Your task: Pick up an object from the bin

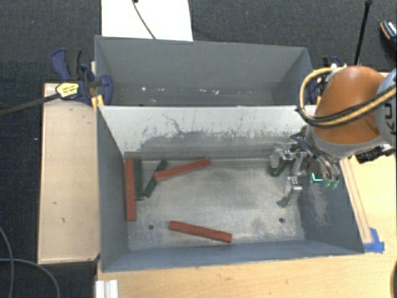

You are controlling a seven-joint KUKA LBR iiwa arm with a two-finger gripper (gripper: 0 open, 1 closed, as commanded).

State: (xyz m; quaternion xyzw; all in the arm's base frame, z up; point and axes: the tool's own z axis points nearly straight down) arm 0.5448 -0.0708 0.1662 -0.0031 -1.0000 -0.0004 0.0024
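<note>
Rust-red bar (200, 231), nearest the gripper (288, 194), lies on the bin (248, 197) floor slightly left of its centre, long axis nearly left-right; whether the claw is apart or together I cannot tell.

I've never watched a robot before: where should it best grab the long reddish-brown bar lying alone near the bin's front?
Probably at its middle, coming straight down from above and closing across the narrow width. The long reddish-brown bar lies flat on the floor of the grey metal bin, with bare floor along both long sides and nothing touching it.
</note>
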